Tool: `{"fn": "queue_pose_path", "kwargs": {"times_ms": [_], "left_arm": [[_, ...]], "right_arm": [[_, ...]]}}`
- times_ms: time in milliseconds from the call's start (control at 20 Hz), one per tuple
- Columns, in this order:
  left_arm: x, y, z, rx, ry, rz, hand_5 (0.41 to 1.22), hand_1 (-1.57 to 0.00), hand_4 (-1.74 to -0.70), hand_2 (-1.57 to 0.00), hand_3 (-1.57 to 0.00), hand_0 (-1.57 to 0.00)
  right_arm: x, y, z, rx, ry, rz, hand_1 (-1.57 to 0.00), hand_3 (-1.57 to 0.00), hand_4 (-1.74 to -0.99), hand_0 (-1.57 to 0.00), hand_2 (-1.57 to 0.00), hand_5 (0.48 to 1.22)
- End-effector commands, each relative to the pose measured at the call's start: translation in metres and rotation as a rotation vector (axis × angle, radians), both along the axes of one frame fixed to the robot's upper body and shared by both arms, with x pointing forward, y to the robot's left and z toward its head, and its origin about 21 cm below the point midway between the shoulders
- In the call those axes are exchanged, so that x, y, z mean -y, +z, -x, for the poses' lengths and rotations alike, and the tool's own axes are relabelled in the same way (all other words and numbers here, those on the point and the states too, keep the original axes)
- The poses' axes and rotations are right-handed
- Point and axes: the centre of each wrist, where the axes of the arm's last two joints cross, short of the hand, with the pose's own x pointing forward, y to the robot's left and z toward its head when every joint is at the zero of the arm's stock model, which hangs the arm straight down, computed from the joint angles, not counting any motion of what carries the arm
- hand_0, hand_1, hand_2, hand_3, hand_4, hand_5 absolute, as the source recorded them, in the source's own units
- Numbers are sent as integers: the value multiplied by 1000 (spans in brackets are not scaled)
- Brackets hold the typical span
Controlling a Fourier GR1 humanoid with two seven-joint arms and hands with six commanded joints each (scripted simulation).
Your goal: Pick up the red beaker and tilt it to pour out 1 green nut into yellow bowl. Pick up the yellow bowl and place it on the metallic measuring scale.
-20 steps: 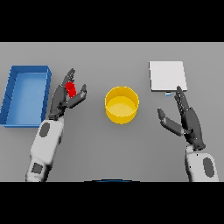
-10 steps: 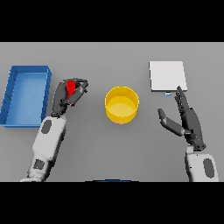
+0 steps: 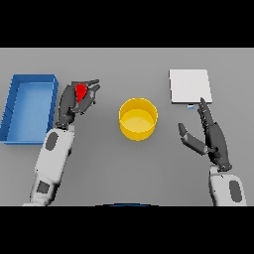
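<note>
Red plastic beaker (image 3: 80,92) is wrapped up in the robot's dark left hand (image 3: 74,101), fingers and thumb curled round it so only a bit of red peeks out, just right of the blue rectangular bin (image 3: 15,111). Can't tell whether it's touching the grey tabletop (image 3: 124,173) or off it. Round yellow bowl (image 3: 138,118) sits mid-tabletop, between the two hands and apart from both. Over on the right, the flat metallic square measuring scale (image 3: 190,86) lies further back, and the right hand (image 3: 211,139) hangs just in front of it, fingers straight and spread, holding nothing, fingertips near the scale's front edge.
</note>
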Motion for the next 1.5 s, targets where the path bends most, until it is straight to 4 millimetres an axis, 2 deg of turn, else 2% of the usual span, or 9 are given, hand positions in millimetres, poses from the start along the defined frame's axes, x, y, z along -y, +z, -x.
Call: {"fn": "queue_pose_path", "kwargs": {"times_ms": [0,50,200,450,550,700,1100,1250,1450], "left_arm": [[-1,6,-1,10,-6,-26,1215,-1556,-1497,-1556,-1544,-1557],[0,14,-1,22,-18,-53,1216,-1559,-1496,-1559,-1549,-1560],[3,34,-4,32,-45,-182,1174,-1565,-1616,-1565,-1560,-1565],[17,49,-13,21,-72,-276,1140,-1565,-1616,-1565,-1560,-1565],[20,57,-16,38,-95,-371,1126,-1567,-1661,-1567,-1564,-1567],[31,74,-23,80,-158,-603,1127,-1569,-1700,-1569,-1567,-1569],[60,89,-31,99,-365,-1163,1196,-1571,-1734,-1571,-1570,-1571],[70,101,-37,90,-431,-1341,1208,-1571,-1606,-1571,-1571,-1571],[92,112,-40,69,-489,-1570,1216,-1571,-1675,-1571,-1328,-1571]], "right_arm": [[-2,2,-1,4,4,8,1,1,-1295,1,1,665],[-3,0,-2,-6,7,13,1,1,-1289,1,1,664],[1,2,-2,8,16,7,1,1,-1277,1,1,664],[-3,-3,2,-9,10,3,1,1,-1277,1,1,679],[0,-1,2,-13,11,2,1,1,-1273,1,1,686],[-1,-1,3,-13,8,-8,1,1,-1272,1,1,689],[-2,0,3,-15,9,20,1,1,-1290,1,1,694],[1,-3,0,-45,-5,-14,1,1,-1284,1,1,678],[-5,-3,0,-39,-1,-67,1,1,-1283,1,1,644]]}}
